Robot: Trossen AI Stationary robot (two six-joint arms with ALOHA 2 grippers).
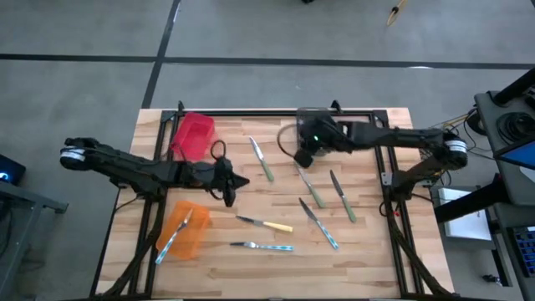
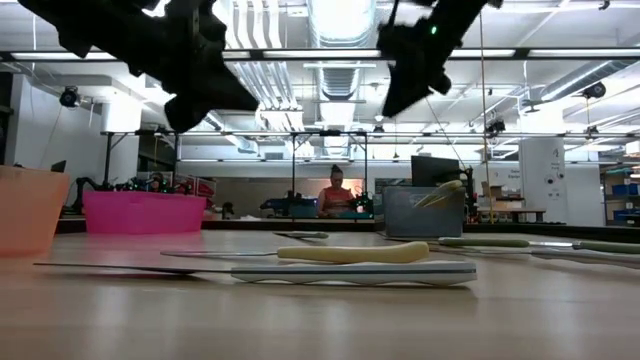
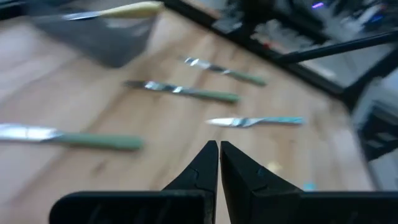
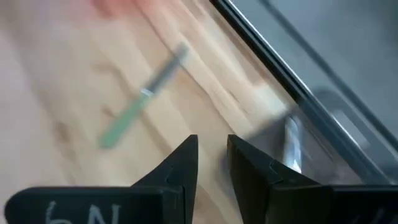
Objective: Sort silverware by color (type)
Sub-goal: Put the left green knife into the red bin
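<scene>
Between picks: your left gripper (image 1: 231, 181), fingers closed on nothing, hovers above the yellow-handled knife (image 1: 265, 224); your right gripper (image 1: 303, 156), slightly parted, empty, hangs by a green-handled knife (image 1: 262, 160). Next, open and descend.

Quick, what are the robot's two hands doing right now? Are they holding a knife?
Left gripper: shut, holding nothing, above the table.
Right gripper: slightly open, holding nothing, near the table's far edge.

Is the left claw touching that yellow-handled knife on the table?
Apart. The high view shows bare wood between the left gripper and the yellow-handled knife.
</scene>
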